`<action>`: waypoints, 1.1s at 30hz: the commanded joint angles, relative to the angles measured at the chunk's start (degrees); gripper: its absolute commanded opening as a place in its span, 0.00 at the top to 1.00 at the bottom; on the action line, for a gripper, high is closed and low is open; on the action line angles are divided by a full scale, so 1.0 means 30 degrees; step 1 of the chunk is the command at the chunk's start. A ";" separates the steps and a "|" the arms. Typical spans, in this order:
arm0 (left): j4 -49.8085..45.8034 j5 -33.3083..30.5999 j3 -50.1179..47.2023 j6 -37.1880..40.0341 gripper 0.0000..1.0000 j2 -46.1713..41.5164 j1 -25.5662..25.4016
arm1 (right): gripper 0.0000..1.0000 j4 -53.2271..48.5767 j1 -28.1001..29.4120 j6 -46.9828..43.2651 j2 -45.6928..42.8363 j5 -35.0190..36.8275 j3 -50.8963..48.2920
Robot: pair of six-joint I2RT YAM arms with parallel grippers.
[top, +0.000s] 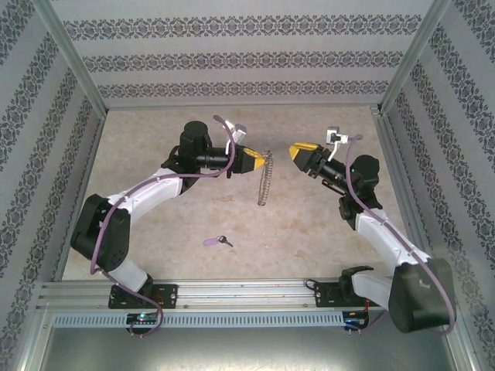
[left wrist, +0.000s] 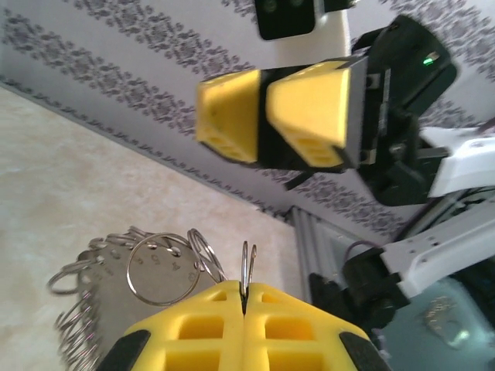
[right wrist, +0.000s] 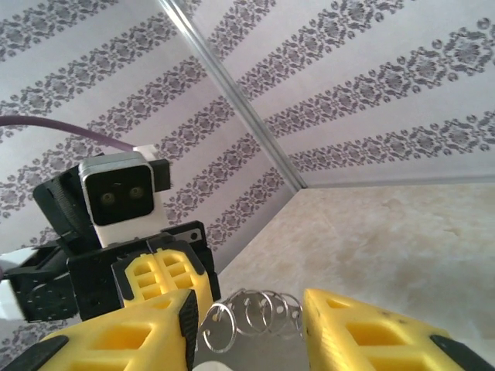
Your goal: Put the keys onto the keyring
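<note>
The keyring [top: 264,185], a silvery hoop edged with several small split rings, hangs down above the table's middle. My left gripper [top: 265,161] is shut on its top. In the left wrist view the yellow fingers [left wrist: 193,332] meet and pinch a thin wire loop [left wrist: 247,267], with the keyring [left wrist: 108,294] beside them. My right gripper [top: 292,149] faces it from the right, open and holding nothing. In the right wrist view the keyring [right wrist: 259,352] lies between the spread fingers [right wrist: 363,332], not clamped. The key [top: 217,242], lilac-headed, lies on the table nearer the arm bases.
Patterned walls close the cell at the back and both sides, with metal posts [top: 73,58] at the corners. An aluminium rail [top: 247,294] carries the arm bases along the near edge. The beige tabletop [top: 155,127] stretches around the key.
</note>
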 commanded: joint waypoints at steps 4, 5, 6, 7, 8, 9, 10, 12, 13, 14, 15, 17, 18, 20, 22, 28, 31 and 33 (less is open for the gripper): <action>-0.4017 -0.4484 0.0027 0.7148 1.00 -0.1921 -0.0288 | 0.58 -0.3584 -0.0057 -0.0930 -0.1279 0.1025 -0.1510; -0.3965 -0.5287 -0.0204 0.7670 1.00 -0.2124 -0.0406 | 0.58 -0.3656 -0.0026 -0.0897 -0.1289 0.1067 -0.1756; -0.3907 -0.6122 -0.0400 0.8137 1.00 -0.2293 -0.0502 | 0.58 -0.3723 0.0032 -0.0897 -0.1294 0.1108 -0.1930; -0.3766 -0.7047 -0.0609 0.8597 1.00 -0.2455 -0.0614 | 0.58 -0.3776 0.0112 -0.0926 -0.1249 0.1143 -0.2171; -0.3498 -0.7829 -0.0904 0.9008 1.00 -0.2641 -0.0757 | 0.58 -0.3805 0.0198 -0.0955 -0.1194 0.1188 -0.2326; -0.3145 -0.8438 -0.1148 0.9354 1.00 -0.2788 -0.0870 | 0.58 -0.3811 0.0300 -0.0956 -0.1085 0.1227 -0.2497; -0.2665 -0.9077 -0.1569 0.9710 1.00 -0.2973 -0.1029 | 0.58 -0.3812 0.0435 -0.1003 -0.0935 0.1230 -0.2620; -0.1890 -0.9977 -0.2117 1.0378 1.00 -0.3235 -0.1257 | 0.58 -0.3989 0.0823 -0.1252 -0.0640 0.1351 -0.2710; -0.1668 -1.0370 -0.2318 1.0704 1.00 -0.3319 -0.1351 | 0.58 -0.4127 0.1109 -0.1454 -0.0451 0.1501 -0.2710; -0.1549 -1.0643 -0.2464 1.0981 1.00 -0.3412 -0.1454 | 0.58 -0.4240 0.1385 -0.1645 -0.0237 0.1618 -0.2697; -0.1471 -1.0827 -0.2574 1.1161 1.00 -0.3454 -0.1498 | 0.58 -0.4361 0.1617 -0.1832 -0.0046 0.1735 -0.2645; -0.1076 -1.1256 -0.2874 1.1402 1.00 -0.3629 -0.1560 | 0.58 -0.4481 0.2174 -0.2032 0.0378 0.1972 -0.2597; -0.0851 -1.1339 -0.2997 1.1409 1.00 -0.3684 -0.1585 | 0.58 -0.4512 0.2402 -0.2118 0.0545 0.2046 -0.2585; -0.0383 -1.1553 -0.3276 1.1268 1.00 -0.3790 -0.1588 | 0.58 -0.4879 0.2948 -0.2384 0.0945 0.2263 -0.2472; -0.0134 -1.1839 -0.3432 1.1051 1.00 -0.3853 -0.1587 | 0.58 -0.5255 0.3491 -0.2654 0.1262 0.2421 -0.2428; 0.0147 -1.2682 -0.3626 0.9872 1.00 -0.3892 -0.1589 | 0.58 -0.6739 0.5537 -0.3288 0.1390 0.3654 -0.2610; 0.0348 -1.3528 -0.3750 0.9508 1.00 -0.3859 -0.1572 | 0.59 -0.8015 0.6769 -0.3805 0.1049 0.4861 -0.2674; 0.0259 -1.4282 -0.3737 0.9349 1.00 -0.3827 -0.1543 | 0.59 -0.8364 0.7826 -0.3931 0.0942 0.5715 -0.2880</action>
